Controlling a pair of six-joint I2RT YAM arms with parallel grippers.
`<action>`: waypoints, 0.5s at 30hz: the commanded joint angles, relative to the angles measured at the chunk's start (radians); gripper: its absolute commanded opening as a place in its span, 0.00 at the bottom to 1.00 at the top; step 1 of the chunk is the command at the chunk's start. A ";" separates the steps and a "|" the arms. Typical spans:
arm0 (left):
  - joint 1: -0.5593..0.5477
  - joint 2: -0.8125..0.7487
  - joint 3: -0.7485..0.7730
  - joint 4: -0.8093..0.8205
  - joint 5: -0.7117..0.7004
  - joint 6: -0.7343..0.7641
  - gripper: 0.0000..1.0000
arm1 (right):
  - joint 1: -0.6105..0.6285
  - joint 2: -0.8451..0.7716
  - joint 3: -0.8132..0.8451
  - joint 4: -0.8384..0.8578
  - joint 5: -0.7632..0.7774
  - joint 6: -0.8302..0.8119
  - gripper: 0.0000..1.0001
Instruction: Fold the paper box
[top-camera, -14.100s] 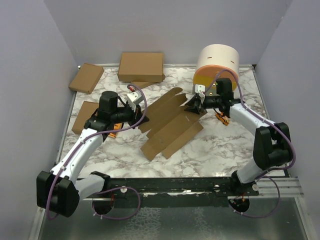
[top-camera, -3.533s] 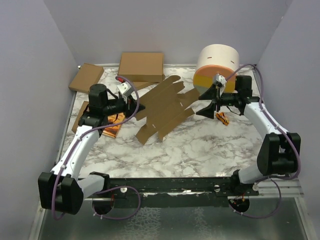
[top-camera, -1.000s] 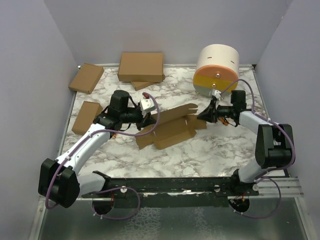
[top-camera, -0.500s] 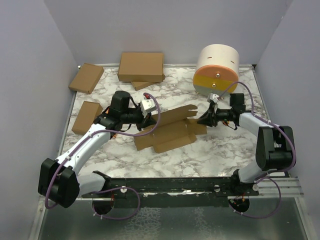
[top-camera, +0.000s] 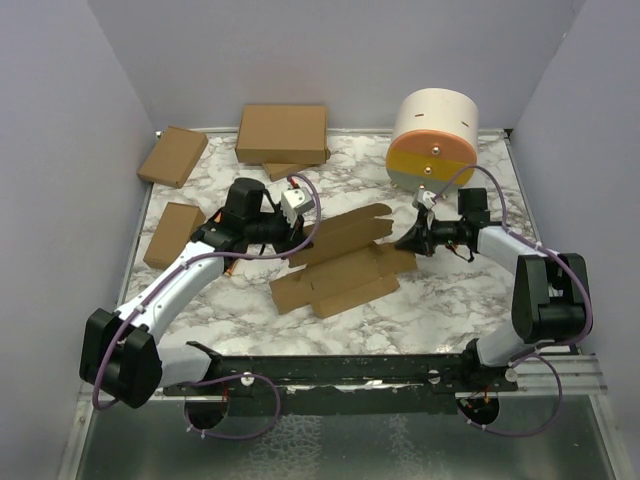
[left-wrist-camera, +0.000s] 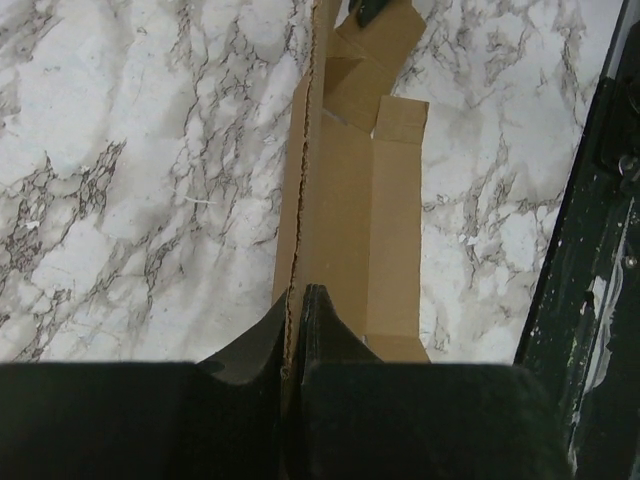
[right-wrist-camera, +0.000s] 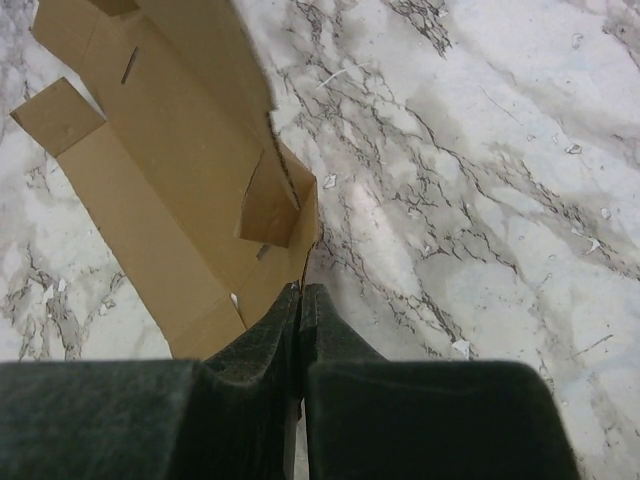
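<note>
The paper box is a brown die-cut sheet at mid-table, bent along a crease: its rear panel stands up and its front part lies on the marble. My left gripper is shut on the sheet's left end; in the left wrist view the cardboard edge runs straight out from between the closed jaws. My right gripper is shut on the sheet's right edge; in the right wrist view the box spreads to the left of the closed jaws.
A white and orange round tub stands at the back right. A larger brown carton and two smaller flat cartons lie at the back left. The black rail runs along the near edge. An orange item lies behind my right arm.
Since 14 s ago the flat sheet was lifted between both grippers, then brought down and creased. In the last second the rear panel has tipped flatter and the front part has slid nearer.
</note>
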 joint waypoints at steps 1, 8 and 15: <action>-0.005 0.059 0.051 -0.095 -0.055 -0.106 0.00 | 0.018 -0.075 -0.036 0.056 0.003 0.021 0.01; -0.006 -0.008 0.044 -0.023 -0.060 -0.007 0.00 | 0.048 -0.164 -0.127 0.312 0.066 0.173 0.01; -0.031 -0.019 0.084 -0.037 -0.110 0.092 0.00 | 0.111 -0.185 -0.194 0.555 0.179 0.312 0.01</action>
